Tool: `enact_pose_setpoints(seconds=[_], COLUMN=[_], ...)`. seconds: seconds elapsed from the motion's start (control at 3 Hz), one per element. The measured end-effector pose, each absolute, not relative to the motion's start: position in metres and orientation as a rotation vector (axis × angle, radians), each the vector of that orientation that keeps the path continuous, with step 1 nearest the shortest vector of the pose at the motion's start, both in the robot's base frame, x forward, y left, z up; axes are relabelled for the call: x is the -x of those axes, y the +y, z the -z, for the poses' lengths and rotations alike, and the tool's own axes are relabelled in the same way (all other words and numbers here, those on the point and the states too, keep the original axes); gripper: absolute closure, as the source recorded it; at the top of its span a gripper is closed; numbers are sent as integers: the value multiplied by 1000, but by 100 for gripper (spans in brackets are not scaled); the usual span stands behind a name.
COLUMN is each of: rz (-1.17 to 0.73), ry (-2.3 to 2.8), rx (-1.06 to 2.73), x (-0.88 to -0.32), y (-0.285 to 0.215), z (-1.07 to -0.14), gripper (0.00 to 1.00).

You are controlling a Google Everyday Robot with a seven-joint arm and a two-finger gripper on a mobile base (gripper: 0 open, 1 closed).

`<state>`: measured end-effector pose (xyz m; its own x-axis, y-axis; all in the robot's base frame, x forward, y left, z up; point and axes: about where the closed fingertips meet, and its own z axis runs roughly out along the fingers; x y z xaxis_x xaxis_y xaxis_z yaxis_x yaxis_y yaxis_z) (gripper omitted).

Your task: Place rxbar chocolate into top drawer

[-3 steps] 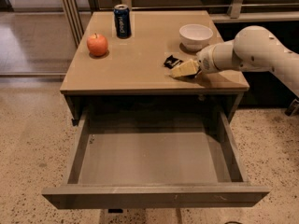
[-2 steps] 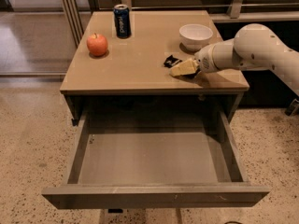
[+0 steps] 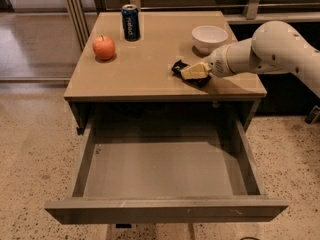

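Note:
The rxbar chocolate (image 3: 178, 67), a small black-wrapped bar, lies on the right part of the tan table top (image 3: 145, 69), in front of the white bowl. My gripper (image 3: 193, 72) reaches in from the right and sits low on the bar, its pale fingers closed on it, with one end of the bar sticking out to the left. The top drawer (image 3: 165, 169) is pulled fully open below the table's front edge. Its flat grey bottom holds nothing.
A white bowl (image 3: 209, 37) stands just behind the gripper. A dark blue soda can (image 3: 130, 21) stands at the back left and a red apple (image 3: 104, 47) at the left. My white arm (image 3: 270, 49) crosses the table's right edge. Speckled floor surrounds the table.

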<state>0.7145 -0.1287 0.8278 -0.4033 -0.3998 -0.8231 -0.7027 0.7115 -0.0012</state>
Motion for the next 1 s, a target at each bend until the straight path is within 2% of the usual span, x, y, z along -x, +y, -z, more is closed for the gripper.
enact_pose_setpoints(seconds=[0.67,1.0], rz=[-468,-547], ry=[2010,1926], rx=[932,1093], x=[-703,-667], y=[-123,-119], z=[-828,-838], gripper=[100,100])
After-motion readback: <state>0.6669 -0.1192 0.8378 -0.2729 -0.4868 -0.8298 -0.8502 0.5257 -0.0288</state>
